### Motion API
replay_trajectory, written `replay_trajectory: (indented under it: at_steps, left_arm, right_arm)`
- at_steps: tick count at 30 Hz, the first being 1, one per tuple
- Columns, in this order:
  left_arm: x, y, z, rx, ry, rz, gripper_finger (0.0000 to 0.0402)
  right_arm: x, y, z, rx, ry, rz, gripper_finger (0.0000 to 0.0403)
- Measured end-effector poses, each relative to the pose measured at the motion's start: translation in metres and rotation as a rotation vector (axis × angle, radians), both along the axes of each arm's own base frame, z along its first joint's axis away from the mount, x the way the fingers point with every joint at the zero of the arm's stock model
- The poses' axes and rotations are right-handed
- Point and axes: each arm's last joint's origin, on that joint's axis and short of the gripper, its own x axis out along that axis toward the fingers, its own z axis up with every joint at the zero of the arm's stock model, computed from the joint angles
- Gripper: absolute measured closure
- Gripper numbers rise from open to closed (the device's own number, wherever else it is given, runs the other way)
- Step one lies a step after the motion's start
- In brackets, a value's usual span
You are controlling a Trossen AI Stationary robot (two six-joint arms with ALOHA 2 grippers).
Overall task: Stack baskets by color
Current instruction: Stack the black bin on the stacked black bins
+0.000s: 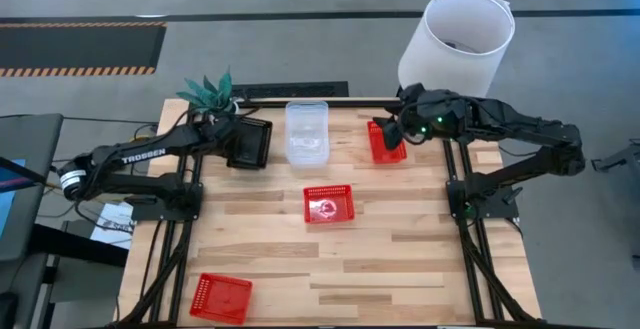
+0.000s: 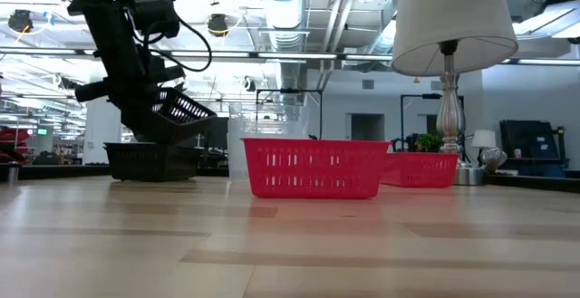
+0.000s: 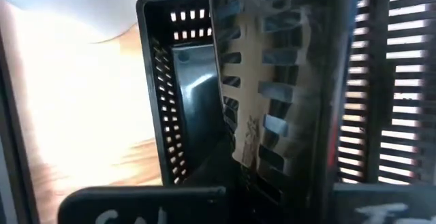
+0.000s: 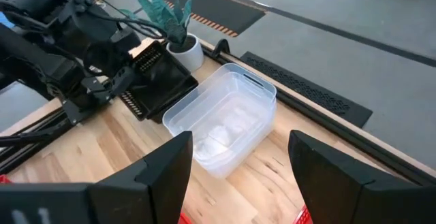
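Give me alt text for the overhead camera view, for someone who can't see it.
From above, the left gripper holds a black basket at the wooden table's far edge beside a clear basket stack, while the open right gripper hovers over a red basket.

Bright even overhead light, blown-out glare in left wrist view, soft shadows, bkgd sharp.

Pale planked wood with a low sheen for the table; perforated matt plastic in the red baskets and black baskets; glossy see-through plastic in the clear baskets.
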Motion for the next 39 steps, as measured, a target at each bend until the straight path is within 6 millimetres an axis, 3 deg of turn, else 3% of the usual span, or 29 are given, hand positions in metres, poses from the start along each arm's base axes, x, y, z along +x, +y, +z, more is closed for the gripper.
replay_trajectory:
  at_steps: [8,24,39]
  left_arm:
    - [0.005,0.004,-0.010,-0.029,0.056,0.000,0.0383]
    - [0.005,0.004,-0.011,-0.035,0.052,0.008,0.0227]
    - [-0.006,-0.002,0.003,0.004,0.008,0.014,0.0212]
  right_arm:
    - [0.000,0.006,0.000,-0.022,0.002,-0.005,0.0138]
    - [-0.001,0.006,-0.001,-0.021,0.022,-0.006,0.0138]
    - [-0.001,0.005,-0.002,-0.026,0.032,-0.006,0.0138]
